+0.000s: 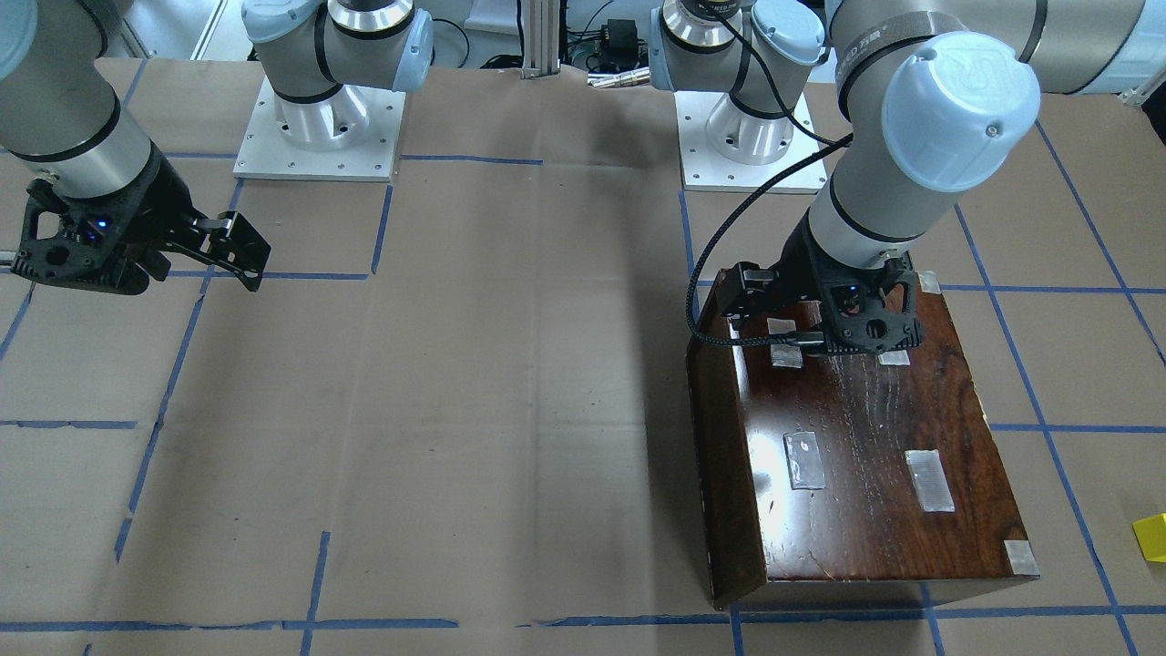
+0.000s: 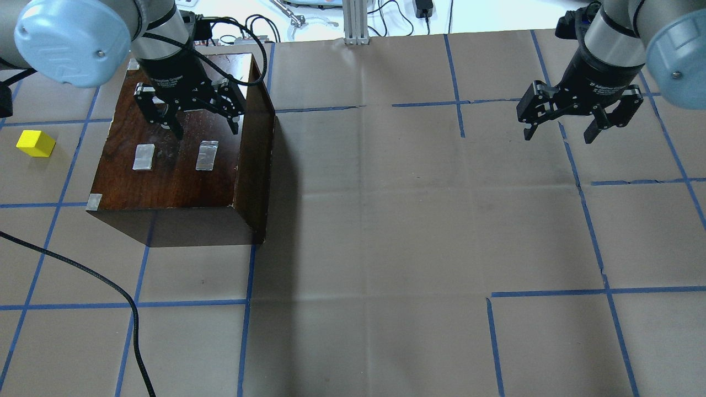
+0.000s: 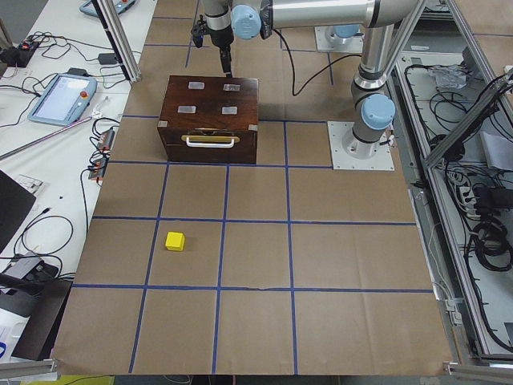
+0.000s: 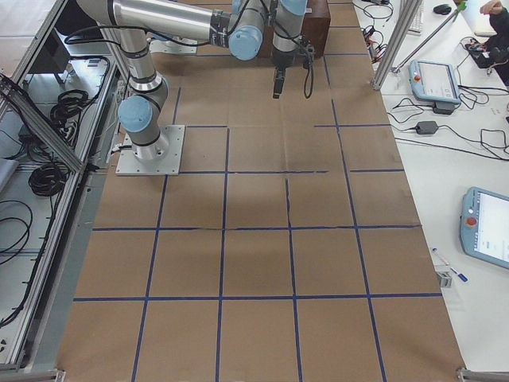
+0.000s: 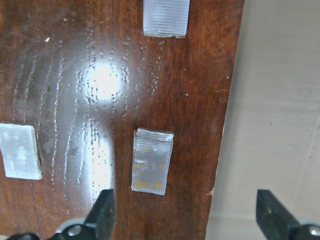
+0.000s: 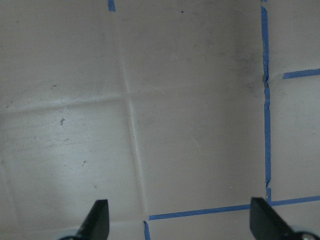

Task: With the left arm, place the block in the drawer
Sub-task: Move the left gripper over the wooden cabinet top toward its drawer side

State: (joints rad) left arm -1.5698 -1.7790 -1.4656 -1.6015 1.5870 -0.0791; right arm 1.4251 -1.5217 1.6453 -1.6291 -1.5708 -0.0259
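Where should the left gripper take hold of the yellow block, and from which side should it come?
Take the block on two opposite side faces, coming straight down from above. It is a small cube resting flat on the table, apart from the wooden box, so its sides look free. The left gripper, open now, should probably turn to line up with those faces.

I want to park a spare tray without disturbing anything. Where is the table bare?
The wide stretch of table between the wooden box and the right gripper is bare. Crowded: the box top under the left gripper, and the table's end on the robot's left, where the block lies before the closed drawer.
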